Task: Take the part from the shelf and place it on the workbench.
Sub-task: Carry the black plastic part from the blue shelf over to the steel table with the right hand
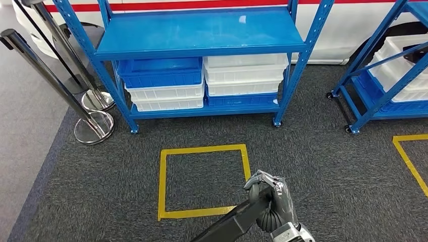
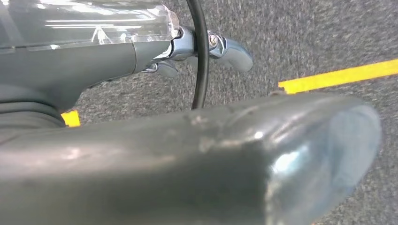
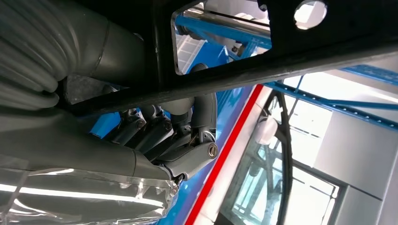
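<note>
My right hand point(image 1: 275, 201) grips a long dark metal part point(image 1: 234, 221) low in the head view, over the grey carpet just outside the yellow square. In the right wrist view the part point(image 3: 356, 28) is a black bar with cut-out holes, and my fingers point(image 3: 187, 159) curl around it. The blue shelf point(image 1: 202, 35) stands ahead of me with its top board bare. My left hand point(image 2: 141, 150) hangs above the carpet with thumb and fingers apart and nothing in it.
Blue and white bins point(image 1: 207, 80) are stacked on the shelf's lower level. A second blue shelf point(image 1: 388, 75) with white bins stands to the right. Chrome stanchions point(image 1: 93, 126) stand at the left. A yellow taped square point(image 1: 166, 186) marks the carpet; another yellow line point(image 1: 409, 156) lies at right.
</note>
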`<state>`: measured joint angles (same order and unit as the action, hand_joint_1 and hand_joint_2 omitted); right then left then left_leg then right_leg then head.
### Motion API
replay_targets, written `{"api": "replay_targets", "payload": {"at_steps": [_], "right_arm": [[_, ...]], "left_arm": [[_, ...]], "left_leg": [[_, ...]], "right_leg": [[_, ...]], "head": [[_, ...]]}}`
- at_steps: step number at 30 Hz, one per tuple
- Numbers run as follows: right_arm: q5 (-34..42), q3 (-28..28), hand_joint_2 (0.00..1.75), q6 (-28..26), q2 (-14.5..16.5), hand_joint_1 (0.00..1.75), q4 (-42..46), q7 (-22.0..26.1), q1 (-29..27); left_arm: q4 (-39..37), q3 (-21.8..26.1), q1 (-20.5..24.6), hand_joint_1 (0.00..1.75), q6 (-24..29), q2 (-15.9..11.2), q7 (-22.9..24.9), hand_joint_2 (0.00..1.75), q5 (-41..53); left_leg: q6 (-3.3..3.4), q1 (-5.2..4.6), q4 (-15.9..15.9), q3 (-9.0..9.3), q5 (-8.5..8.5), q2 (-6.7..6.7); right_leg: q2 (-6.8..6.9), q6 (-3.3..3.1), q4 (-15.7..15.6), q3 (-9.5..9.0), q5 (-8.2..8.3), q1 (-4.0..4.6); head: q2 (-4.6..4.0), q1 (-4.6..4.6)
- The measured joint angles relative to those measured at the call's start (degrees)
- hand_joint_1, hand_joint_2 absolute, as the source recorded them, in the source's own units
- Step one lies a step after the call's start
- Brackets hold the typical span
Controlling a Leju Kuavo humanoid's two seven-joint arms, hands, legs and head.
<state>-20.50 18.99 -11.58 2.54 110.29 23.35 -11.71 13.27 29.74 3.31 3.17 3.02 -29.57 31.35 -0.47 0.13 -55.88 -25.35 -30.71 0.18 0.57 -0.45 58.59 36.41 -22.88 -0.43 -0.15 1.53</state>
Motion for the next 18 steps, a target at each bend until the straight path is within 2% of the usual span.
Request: {"api": "replay_targets", "payload": {"at_steps": [1, 2, 3, 4, 6, 7, 8, 9, 10, 11, 12, 13, 14, 16, 18], "right_arm": [[0.0, 0.0, 1.75, 0.0, 0.0, 1.75, 0.0, 0.0, 0.0], [0.0, 0.0, 1.75, 0.0, 0.0, 1.75, 0.0, 0.0, -0.1], [0.0, 0.0, 1.75, 0.0, 0.0, 1.75, 0.0, 0.0, -0.1], [0.0, 0.0, 1.75, 0.0, 0.0, 1.75, 0.0, 0.0, -0.1], [0.0, -0.1, 1.75, 0.0, 0.0, 1.75, 0.0, 0.0, -0.2], [0.0, -0.1, 1.75, 0.0, 0.0, 1.75, 0.0, 0.0, -0.2], [0.0, -0.1, 1.75, 0.0, 0.0, 1.75, 0.0, 0.0, -0.2], [0.0, -0.1, 1.75, 0.0, 0.0, 1.75, 0.0, 0.0, -0.2], [0.0, -0.1, 1.75, 0.0, 0.0, 1.75, 0.0, 0.0, -0.2], [0.0, -0.1, 1.75, 0.0, 0.0, 1.75, 0.0, 0.0, -0.2], [0.0, -0.1, 1.75, 0.0, 0.0, 1.75, 0.0, 0.0, -0.1], [0.0, -0.1, 1.75, 0.0, 0.0, 1.75, 0.0, 0.0, -0.1], [0.0, -0.1, 1.75, 0.0, 0.0, 1.75, 0.0, 0.0, -0.1], [0.0, -0.1, 1.75, 0.0, 0.0, 1.75, 0.0, 0.0, -0.1], [0.0, -0.1, 1.75, 0.0, 0.0, 1.75, 0.0, 0.0, -0.1]], "left_arm": [[0.0, 0.0, -0.1, 0.00, 0.0, 0.0, 0.0, 0.00, 0.0], [0.0, 0.0, -0.1, 0.00, 0.0, 0.0, 0.0, 0.00, 0.0], [0.0, 0.0, -0.1, 0.00, 0.0, 0.1, 0.0, 0.00, 0.0], [0.0, 0.0, 0.0, 0.00, 0.0, 0.1, 0.0, 0.00, 0.0], [0.0, 0.0, -0.1, 0.00, 0.0, 0.1, 0.0, 0.00, 0.0], [0.0, 0.0, -0.1, 0.00, 0.0, 0.1, 0.0, 0.00, 0.0], [0.0, 0.0, -0.2, 0.00, 0.0, 0.0, 0.0, 0.00, 0.0], [0.0, 0.0, -0.2, 0.00, -0.1, 0.0, 0.0, 0.00, 0.0], [0.0, 0.0, -0.2, 0.00, -0.1, 0.1, 0.0, 0.00, 0.0], [0.0, 0.0, -0.2, 0.00, -0.1, 0.1, 0.0, 0.00, 0.0], [0.0, 0.0, -0.2, 0.00, -0.1, 0.1, 0.0, 0.00, 0.0], [0.0, 0.0, -0.2, 0.00, -0.1, 0.2, 0.0, 0.00, 0.0], [0.0, 0.0, -0.2, 0.00, -0.1, 0.2, 0.0, 0.00, 0.0], [0.0, 0.0, -0.2, 0.00, -0.1, 0.3, 0.0, 0.00, 0.0], [0.0, 0.0, -0.2, 0.00, -0.1, 0.3, 0.0, 0.00, 0.0]], "left_leg": [[0.41, 0.10, 0.1, -0.38, 0.52, 0.11], [0.90, 0.21, 0.3, -0.79, 1.12, 0.20], [1.41, 0.33, 0.5, -1.29, 1.80, 0.31], [1.82, 0.41, 0.6, -1.89, 2.47, 0.42], [2.21, 0.22, 0.5, -3.21, 3.50, 0.48], [2.23, 0.11, 0.4, -3.88, 3.94, 0.49], [2.22, 0.02, 0.2, -4.53, 4.30, 0.50], [2.17, -0.06, 0.0, -5.13, 4.56, 0.50], [2.10, -0.12, -0.3, -5.63, 4.74, 0.48], [2.02, -0.15, -0.7, -6.07, 4.86, 0.47], [1.87, -0.25, -1.0, -6.44, 4.97, 0.45], [1.64, -0.29, -1.2, -6.69, 5.12, 0.45], [1.34, -0.31, -1.3, -6.89, 5.31, 0.46], [0.66, -0.32, -1.4, -7.10, 5.60, 0.45], [0.00, -0.26, -2.9, -7.79, 4.21, 0.28]], "right_leg": [[-0.01, 0.37, -0.1, 0.11, 0.31, -0.05], [-0.11, 0.68, 0.2, 0.45, -0.21, -0.09], [-0.23, 0.94, 1.4, 1.06, -1.76, -0.11], [-0.33, 1.11, 3.8, 1.96, -4.28, -0.16], [-0.42, 1.36, 10.9, 3.98, -9.46, -0.25], [-0.42, 1.44, 13.9, 4.53, -10.58, -0.27], [-0.42, 1.44, 15.2, 4.26, -10.41, -0.28], [-0.42, 1.34, 14.3, 2.90, -9.29, -0.27], [-0.42, 1.12, 11.4, 0.50, -7.77, -0.24], [-0.42, 0.74, 7.1, -2.39, -6.84, -0.12], [-0.41, 0.38, 3.2, -4.92, -6.36, 0.03], [-0.41, 0.05, 0.4, -6.56, -6.28, 0.22], [-0.42, -0.20, -1.0, -7.26, -6.51, 0.42], [-0.38, -0.64, -1.5, -7.19, -6.06, 0.37], [-0.23, -1.35, -2.0, -7.01, -5.41, 0.00]], "head": [[0.00, 0.01], [0.00, 0.00], [0.00, -0.01], [0.00, -0.01], [0.00, -0.01], [0.00, -0.01], [0.00, 0.00], [0.00, 0.00], [0.00, 0.00], [0.00, 0.00], [0.00, 0.00], [0.00, 0.00], [0.00, 0.00], [0.00, 0.00], [0.00, 0.01]]}}
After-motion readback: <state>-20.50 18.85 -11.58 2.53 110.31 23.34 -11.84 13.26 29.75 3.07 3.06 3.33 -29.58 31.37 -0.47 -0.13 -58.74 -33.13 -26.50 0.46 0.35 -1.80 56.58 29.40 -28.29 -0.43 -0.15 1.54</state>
